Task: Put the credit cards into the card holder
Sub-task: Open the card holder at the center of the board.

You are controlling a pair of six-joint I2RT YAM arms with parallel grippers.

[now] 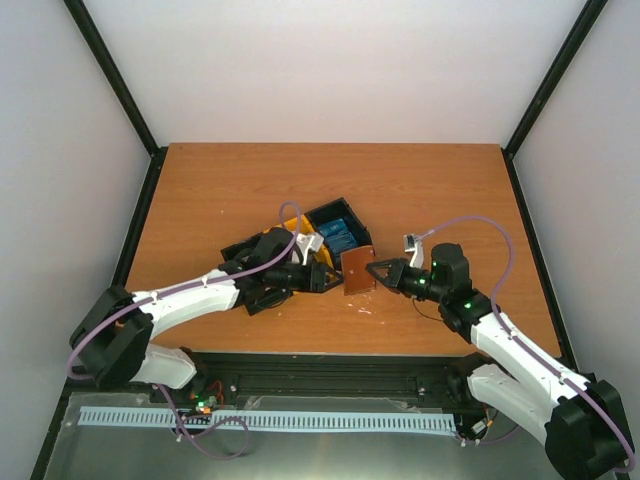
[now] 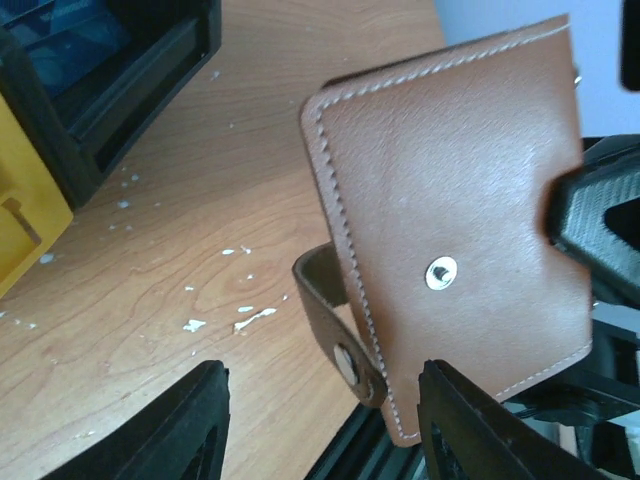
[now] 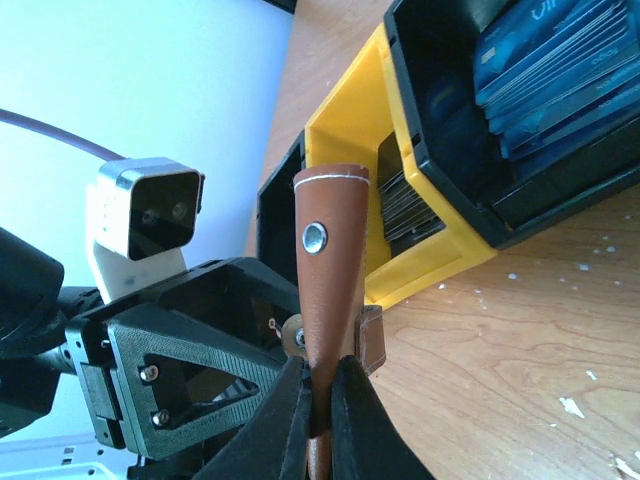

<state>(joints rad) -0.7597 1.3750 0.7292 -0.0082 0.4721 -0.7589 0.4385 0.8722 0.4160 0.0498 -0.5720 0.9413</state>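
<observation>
My right gripper [image 1: 380,272] is shut on the card holder [image 1: 357,270], a closed brown wallet, and holds it upright well above the table. In the right wrist view the card holder [image 3: 330,250] is edge-on, pinched between my gripper [image 3: 320,410], its strap hanging loose. My left gripper [image 1: 322,277] is open right beside it. In the left wrist view the card holder [image 2: 450,220] stands just ahead of the spread fingers [image 2: 190,430], not touching them. Blue credit cards [image 3: 550,70] and dark credit cards [image 3: 400,205] stand in the tray. The blue ones also show from above [image 1: 337,233].
The black-and-yellow tray [image 1: 355,235] sits mid-table just behind both grippers; it also shows in the right wrist view [image 3: 350,110] and the left wrist view [image 2: 30,200]. White flecks [image 2: 240,320] dot the wooden table. A black rail runs along the near edge [image 1: 330,365].
</observation>
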